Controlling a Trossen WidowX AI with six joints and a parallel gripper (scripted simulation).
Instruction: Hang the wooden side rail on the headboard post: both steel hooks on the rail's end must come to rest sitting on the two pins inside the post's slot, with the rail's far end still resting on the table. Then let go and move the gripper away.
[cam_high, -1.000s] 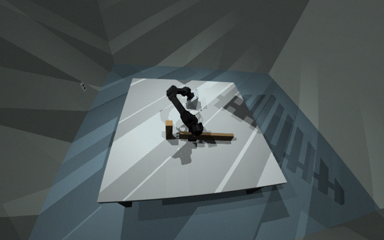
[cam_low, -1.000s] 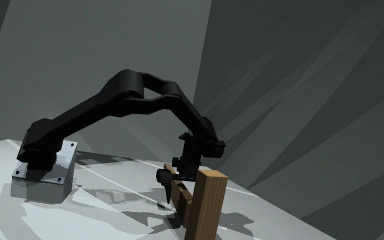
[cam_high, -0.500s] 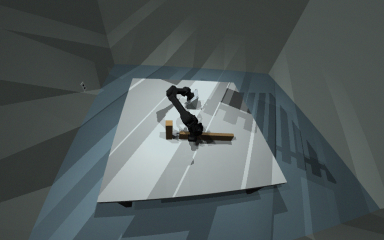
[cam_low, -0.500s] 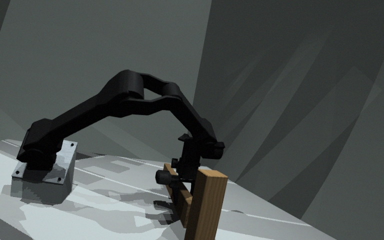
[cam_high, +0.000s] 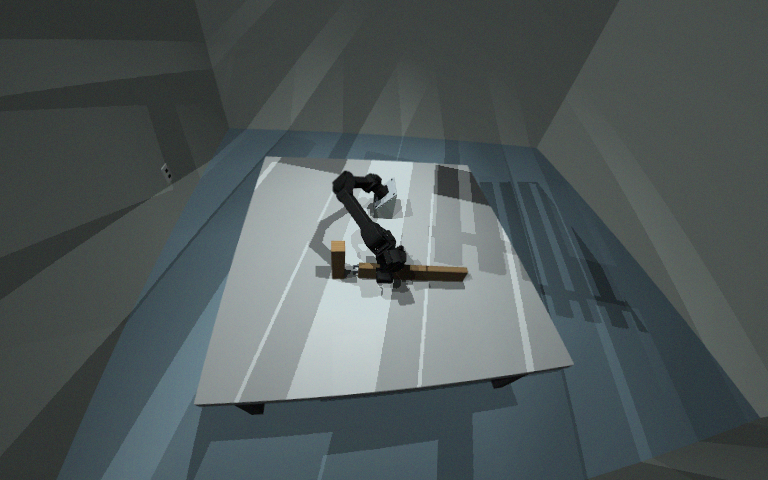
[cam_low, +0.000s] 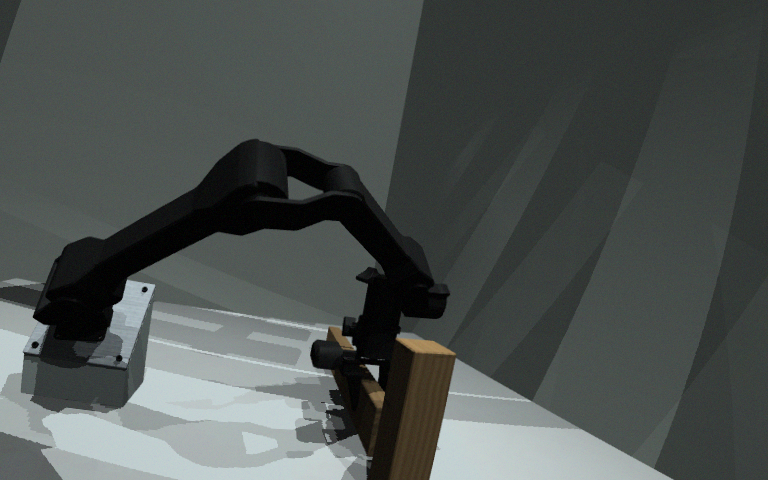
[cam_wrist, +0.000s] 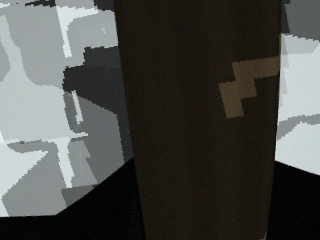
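Note:
The wooden side rail (cam_high: 444, 273) (cam_low: 370, 400) (cam_wrist: 200, 125) lies lengthwise on the table. Its steel hooks (cam_high: 353, 270) stick out from the end facing the headboard post, with a small gap to it in the top view. The wooden post (cam_high: 338, 264) (cam_low: 420, 401) stands upright; its slot and pins are not visible. My gripper (cam_high: 386, 273) (cam_low: 368, 383) (cam_wrist: 184, 158) points down over the rail's hook-end half and is shut on the rail, one dark finger on each side of it. In the exterior view the post hides the hooks.
The arm's metal base block (cam_high: 385, 206) (cam_low: 73, 382) stands on the white table (cam_high: 487, 339) (cam_low: 509, 447), behind the rail. The arm arches from it over to the rail. Hard shadows and light bands cross the table.

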